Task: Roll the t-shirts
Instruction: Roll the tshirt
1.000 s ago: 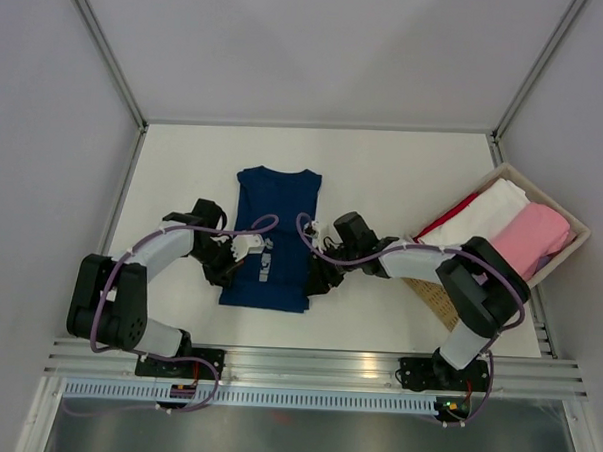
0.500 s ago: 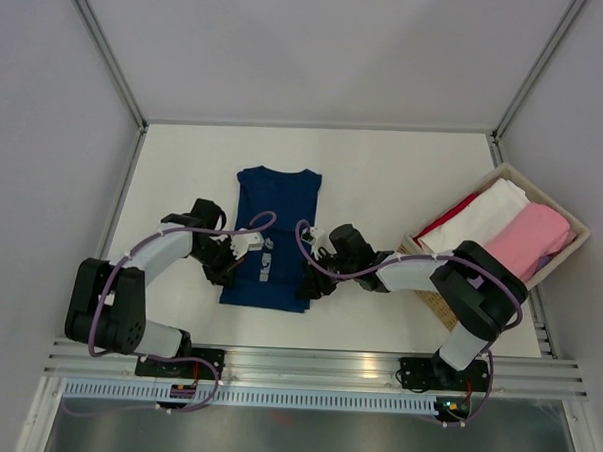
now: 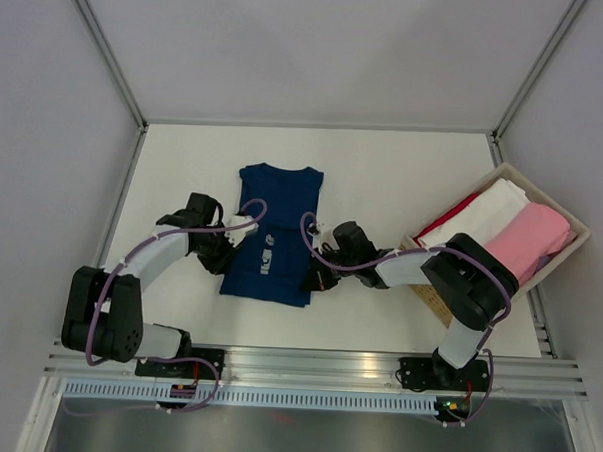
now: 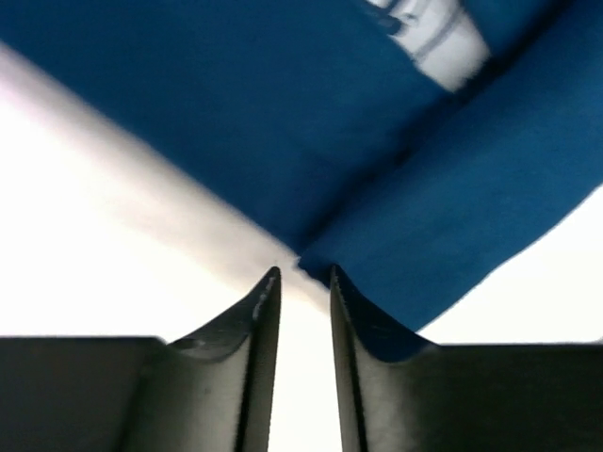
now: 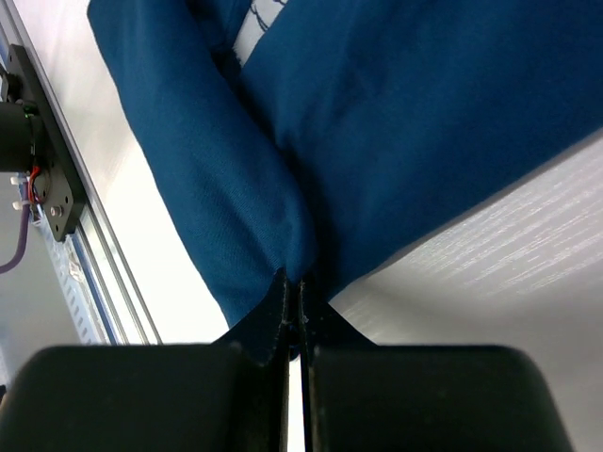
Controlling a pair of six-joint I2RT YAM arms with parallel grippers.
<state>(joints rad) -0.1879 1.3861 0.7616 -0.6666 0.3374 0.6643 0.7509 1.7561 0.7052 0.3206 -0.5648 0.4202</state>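
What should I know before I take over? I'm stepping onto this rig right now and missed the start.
Left end effector: opening just over the near-left hem corner of the navy shirt.
Right end effector: shut on the near-right corner.
Shirt lies on the table, collar away; white bundle and pink bundle sit in the basket at right.
Done: hem gripped.
Left: the whole roll.

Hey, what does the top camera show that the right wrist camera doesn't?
Only the top view shows the left arm, the right arm and the basket holding a white shirt and a pink shirt. Only the right wrist view shows the right pincer shut on a fold of cloth. Both show the navy t-shirt and its pale chest print.
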